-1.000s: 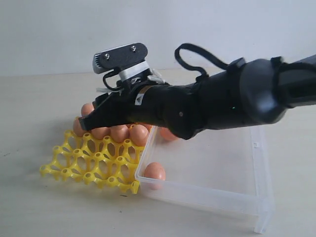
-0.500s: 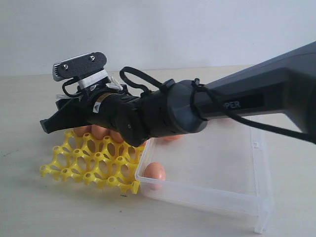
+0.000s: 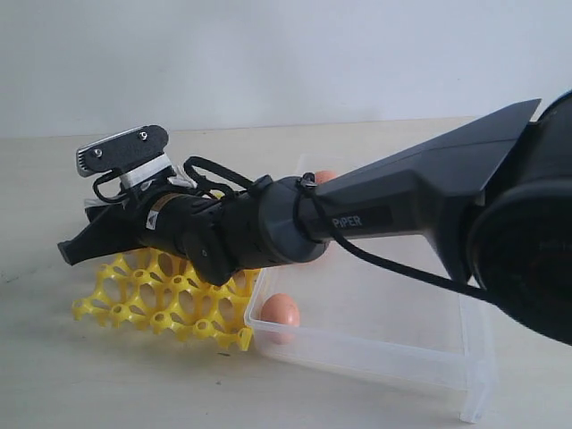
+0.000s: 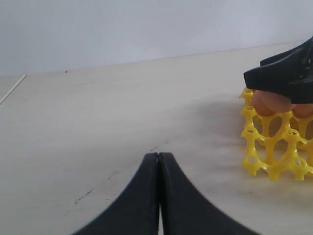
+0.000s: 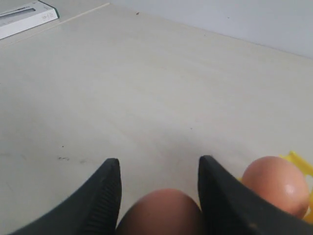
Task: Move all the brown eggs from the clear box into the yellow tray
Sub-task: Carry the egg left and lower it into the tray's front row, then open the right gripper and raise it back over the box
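Right claw held an egg at a corner of the tray.
The fingers gripped its sides, just beside a second egg seated in the tray. The left claw was fully closed and empty. A third egg lay in a near corner of the box.
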Robot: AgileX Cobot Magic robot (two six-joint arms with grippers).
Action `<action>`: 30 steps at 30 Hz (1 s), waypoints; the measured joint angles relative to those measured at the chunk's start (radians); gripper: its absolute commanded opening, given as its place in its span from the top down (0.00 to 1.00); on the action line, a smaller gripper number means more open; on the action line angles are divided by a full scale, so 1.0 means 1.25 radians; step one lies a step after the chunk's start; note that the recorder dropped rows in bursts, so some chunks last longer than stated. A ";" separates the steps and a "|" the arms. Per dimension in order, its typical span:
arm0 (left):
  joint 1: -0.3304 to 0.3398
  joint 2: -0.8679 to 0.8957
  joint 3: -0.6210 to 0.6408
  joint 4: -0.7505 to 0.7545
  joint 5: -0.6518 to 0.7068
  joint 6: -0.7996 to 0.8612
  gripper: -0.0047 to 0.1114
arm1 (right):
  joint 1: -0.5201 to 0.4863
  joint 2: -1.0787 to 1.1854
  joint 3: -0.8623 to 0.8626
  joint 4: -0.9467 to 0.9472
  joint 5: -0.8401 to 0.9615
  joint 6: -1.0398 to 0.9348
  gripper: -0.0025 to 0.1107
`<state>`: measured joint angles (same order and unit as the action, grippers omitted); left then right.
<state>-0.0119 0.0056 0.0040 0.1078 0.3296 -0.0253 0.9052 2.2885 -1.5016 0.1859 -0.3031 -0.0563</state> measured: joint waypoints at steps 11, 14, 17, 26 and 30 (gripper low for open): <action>0.000 0.000 0.000 0.000 0.000 0.000 0.96 | 0.001 0.034 -0.008 -0.001 -0.002 0.000 0.98; 0.000 0.000 0.000 0.000 0.000 0.000 0.96 | 0.001 0.043 -0.014 -0.001 -0.001 0.000 0.98; 0.000 0.000 0.000 0.000 0.000 0.000 0.96 | 0.001 0.043 -0.017 -0.001 -0.001 0.000 0.98; 0.000 0.000 0.000 0.000 0.000 0.000 0.96 | 0.001 0.004 -0.017 -0.001 0.025 0.000 0.87; 0.000 0.000 0.000 0.000 0.000 0.000 0.96 | 0.001 -0.055 -0.017 -0.019 0.069 0.000 0.71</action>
<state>-0.0119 0.0056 0.0040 0.1078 0.3296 -0.0253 0.9068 2.2196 -1.5224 0.1620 -0.2174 -0.0563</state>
